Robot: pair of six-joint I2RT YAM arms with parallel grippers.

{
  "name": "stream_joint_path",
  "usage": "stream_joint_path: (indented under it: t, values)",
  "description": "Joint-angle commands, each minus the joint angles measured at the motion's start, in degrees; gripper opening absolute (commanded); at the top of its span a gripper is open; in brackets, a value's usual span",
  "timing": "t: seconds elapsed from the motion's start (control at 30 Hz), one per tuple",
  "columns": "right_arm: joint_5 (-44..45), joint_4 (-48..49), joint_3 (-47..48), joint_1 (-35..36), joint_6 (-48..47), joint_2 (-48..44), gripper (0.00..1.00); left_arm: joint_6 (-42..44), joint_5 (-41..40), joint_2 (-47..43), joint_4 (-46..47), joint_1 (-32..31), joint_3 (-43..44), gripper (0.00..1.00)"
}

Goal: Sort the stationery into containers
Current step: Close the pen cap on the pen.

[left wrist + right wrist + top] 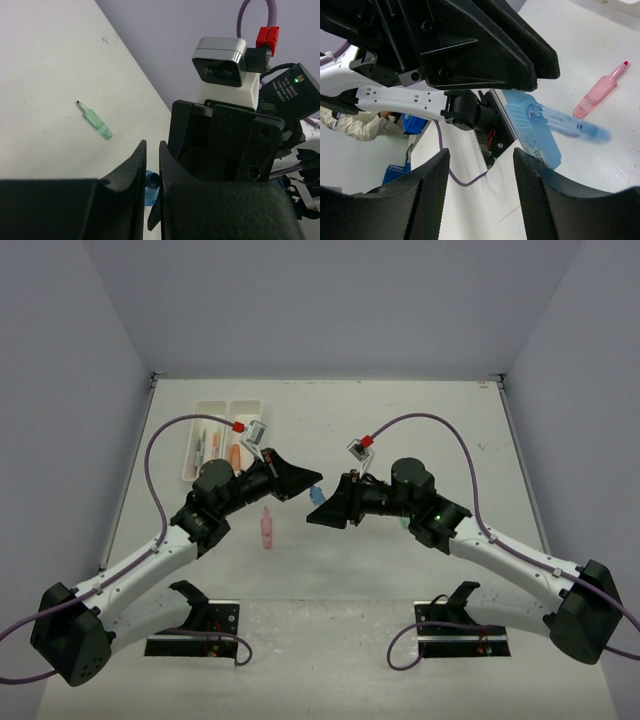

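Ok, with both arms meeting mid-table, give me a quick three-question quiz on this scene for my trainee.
1. True or false: the right gripper has its fingers spread wide apart.
2. The small piece lying alone in the left wrist view is: A pink, B green, C orange.
3. Fill in: the pink marker lies on the ___, outside the trays.

Key: 1 false; 2 B; 3 table.
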Motion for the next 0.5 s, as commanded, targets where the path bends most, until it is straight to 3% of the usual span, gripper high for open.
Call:
stream_joint_path:
  t: [0.0,0.2,0.47]
  values:
    - [2.2,-0.2,-0.4,-0.4,-0.5,-0.6,0.56,0.5,-0.6,-2.3,-0.6,0.0,2.1,0.00]
    - [1.8,3.2,-3.2,-0.4,-0.1,-1.5,0.59,0.1,0.4,-2.2,-0.3,-0.1,3.2,0.00]
    - [3.2,-0.2,-0.6,-0.6,-2.9,-0.7,0.60,-0.2,1.8,-2.5,0.0,0.0,3.1,0.00]
